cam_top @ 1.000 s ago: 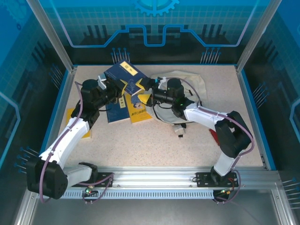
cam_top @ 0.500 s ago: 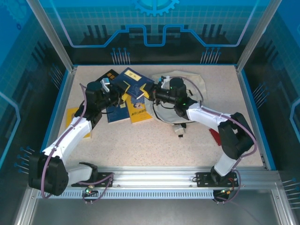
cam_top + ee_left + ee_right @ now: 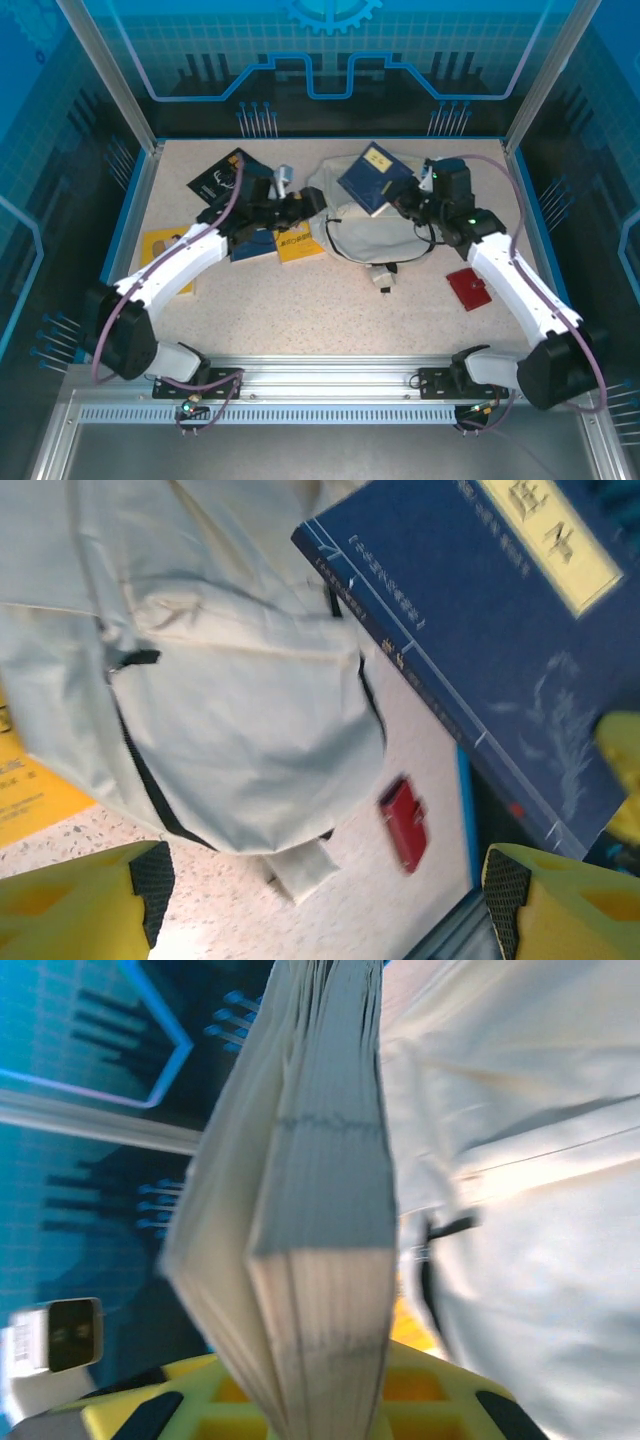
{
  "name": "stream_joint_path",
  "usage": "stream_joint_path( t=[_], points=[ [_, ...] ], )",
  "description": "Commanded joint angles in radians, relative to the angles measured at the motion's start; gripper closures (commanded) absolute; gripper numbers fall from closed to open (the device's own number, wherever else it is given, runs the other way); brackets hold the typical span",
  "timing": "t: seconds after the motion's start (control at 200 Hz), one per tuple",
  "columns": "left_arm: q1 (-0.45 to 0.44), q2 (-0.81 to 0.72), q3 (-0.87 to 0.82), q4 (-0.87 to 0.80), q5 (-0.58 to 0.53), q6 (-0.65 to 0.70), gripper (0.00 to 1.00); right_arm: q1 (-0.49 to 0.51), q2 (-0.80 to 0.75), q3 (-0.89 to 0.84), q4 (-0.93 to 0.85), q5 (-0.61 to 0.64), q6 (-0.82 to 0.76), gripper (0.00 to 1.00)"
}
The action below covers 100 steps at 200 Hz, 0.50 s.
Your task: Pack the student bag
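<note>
Near right: one red wallet (image 3: 468,288). Mid-table, right of centre: one student bag (image 3: 370,238), lying flat. Five books in all: two yellow books (image 3: 300,245), one black book (image 3: 212,185), two blue. One blue book (image 3: 372,178) now clamped in right gripper (image 3: 404,196) over the bag's far end, handed off by left gripper (image 3: 305,204) — jaws since spread. Other blue partly hidden under left arm.

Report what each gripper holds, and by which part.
Right gripper clamps the dark blue book by one edge, across its thickness, above the cream fabric backpack. Left gripper is open, holding nothing.
</note>
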Motion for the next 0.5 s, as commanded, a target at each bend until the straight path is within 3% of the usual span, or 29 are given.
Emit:
stream_joint_path(
  t=[0.0, 0.185, 0.375, 0.495],
  points=[
    [-0.093, 0.098, 0.126, -0.139, -0.047, 0.257, 0.16, -0.078, -0.085, -0.008, -0.234, 0.065, -0.175, 0.88],
    [-0.198, 0.305, 0.309, -0.233, -0.076, 0.404, 0.16, -0.255, -0.195, -0.062, -0.370, 0.067, -0.250, 0.88],
    [-0.270, 0.510, 0.493, -0.310, -0.039, 0.541, 0.20, -0.439, -0.256, -0.134, -0.409, -0.043, -0.276, 0.88],
    [-0.299, 0.626, 0.611, -0.367, -0.045, 0.608, 0.24, -0.495, -0.268, -0.165, -0.410, -0.095, -0.284, 0.88]
  ],
)
